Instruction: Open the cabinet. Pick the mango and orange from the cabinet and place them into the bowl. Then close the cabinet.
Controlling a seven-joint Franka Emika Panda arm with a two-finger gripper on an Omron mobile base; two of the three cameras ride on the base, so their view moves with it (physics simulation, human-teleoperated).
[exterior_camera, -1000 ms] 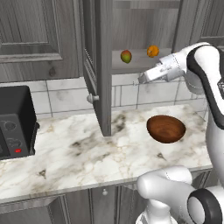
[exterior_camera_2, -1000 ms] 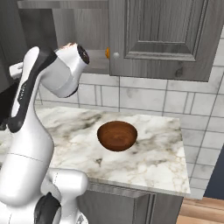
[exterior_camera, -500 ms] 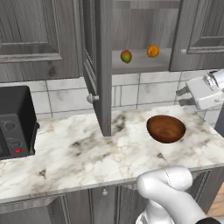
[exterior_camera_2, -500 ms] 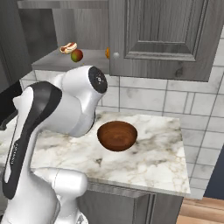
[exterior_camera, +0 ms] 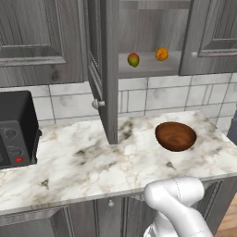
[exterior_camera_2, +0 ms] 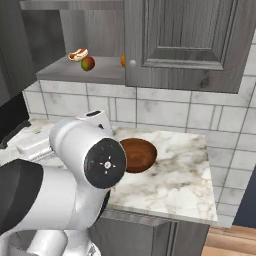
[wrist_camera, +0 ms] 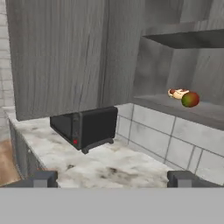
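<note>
My gripper point(wrist_camera: 111, 178) stands with its jaws wide apart and nothing between them, the two dark fingertips point(wrist_camera: 43, 178) low in the hand view. Beyond them lies the marble counter point(wrist_camera: 100, 164), and at about 11 o'clock from the gripper a black microwave point(wrist_camera: 87, 127) sits on it. At 2 o'clock the mango point(wrist_camera: 190, 99) rests on the floor of the cabinet point(wrist_camera: 57, 57), with a hot dog point(wrist_camera: 177, 92) touching it on its far side. In the left base view the cabinet's left door point(exterior_camera: 109, 69) hangs open, the orange point(exterior_camera: 161, 54) sits at 3 o'clock of the mango, and the bowl point(exterior_camera: 175, 136) stands on the counter at 5 o'clock below both fruits.
</note>
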